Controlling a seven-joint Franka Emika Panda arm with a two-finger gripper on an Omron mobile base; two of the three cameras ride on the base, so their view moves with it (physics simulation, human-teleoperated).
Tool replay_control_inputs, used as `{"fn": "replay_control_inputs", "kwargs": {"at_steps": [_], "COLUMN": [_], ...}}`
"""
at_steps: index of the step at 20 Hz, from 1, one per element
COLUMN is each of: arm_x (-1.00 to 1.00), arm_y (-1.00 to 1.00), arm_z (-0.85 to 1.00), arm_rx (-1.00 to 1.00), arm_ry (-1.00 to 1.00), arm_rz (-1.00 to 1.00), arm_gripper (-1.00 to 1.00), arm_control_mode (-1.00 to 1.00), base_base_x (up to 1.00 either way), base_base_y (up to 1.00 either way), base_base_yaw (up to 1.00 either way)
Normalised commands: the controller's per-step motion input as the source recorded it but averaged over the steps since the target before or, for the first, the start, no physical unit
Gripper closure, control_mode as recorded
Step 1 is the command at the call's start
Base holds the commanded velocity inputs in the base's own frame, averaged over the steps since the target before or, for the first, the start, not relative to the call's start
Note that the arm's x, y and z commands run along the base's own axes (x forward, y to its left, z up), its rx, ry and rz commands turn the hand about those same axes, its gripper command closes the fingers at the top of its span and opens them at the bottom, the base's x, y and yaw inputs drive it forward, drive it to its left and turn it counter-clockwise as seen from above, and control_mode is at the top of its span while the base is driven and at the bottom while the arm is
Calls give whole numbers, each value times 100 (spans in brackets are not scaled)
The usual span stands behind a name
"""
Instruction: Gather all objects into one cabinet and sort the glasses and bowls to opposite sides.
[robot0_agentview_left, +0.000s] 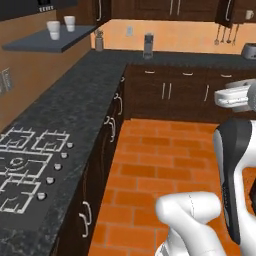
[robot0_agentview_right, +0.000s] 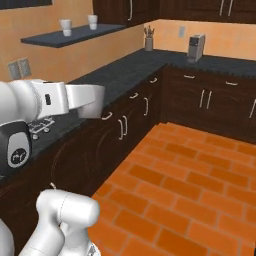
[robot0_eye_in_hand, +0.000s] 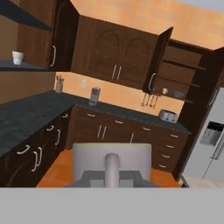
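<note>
Two white cups (robot0_agentview_left: 53, 29) stand apart on the dark wall shelf (robot0_agentview_left: 30, 44) above the counter (robot0_agentview_left: 75, 95). The gripper (robot0_eye_in_hand: 112, 173) is holding a light grey cup (arm raised over the brick floor (robot0_agentview_right: 200, 190)). Far off, the open cabinet (robot0_eye_in_hand: 183, 74) holds a small cup (robot0_eye_in_hand: 165, 91) beside a grey bowl (robot0_eye_in_hand: 177, 93) on its lower shelf.

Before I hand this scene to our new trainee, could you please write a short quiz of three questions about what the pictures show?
1. True or false: two white cups stand on the dark wall shelf above the counter.
2. Where is the open cabinet? A) high on the wall beside the fridge; B) under the stove; C) on the floor.
3. Fill in: the counter appliance below the open cabinet is a ____.

Key
1. True.
2. A. Its door is swung out, and small dishes sit on a shelf inside.
3. Toaster.
</note>
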Motion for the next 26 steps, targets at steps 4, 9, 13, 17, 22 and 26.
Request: {"fn": "replay_control_inputs", "kwargs": {"at_steps": [4, 9, 13, 17, 22, 26], "arm_x": [0, 0, 0, 0, 0, 0], "arm_y": [0, 0, 0, 0, 0, 0], "arm_z": [0, 0, 0, 0, 0, 0], "arm_rx": [0, 0, 0, 0, 0, 0], "arm_ry": [0, 0, 0, 0, 0, 0], "arm_rz": [0, 0, 0, 0, 0, 0], "arm_gripper": [100, 100, 100, 100, 100, 100], "arm_control_mode": [100, 100, 100, 100, 100, 100], "base_base_x": [100, 100, 100, 99, 87, 62], "base_base_y": [-28, -29, -34, -38, -43, -58], "base_base_yaw": [0, 0, 0, 0, 0, 0]}}
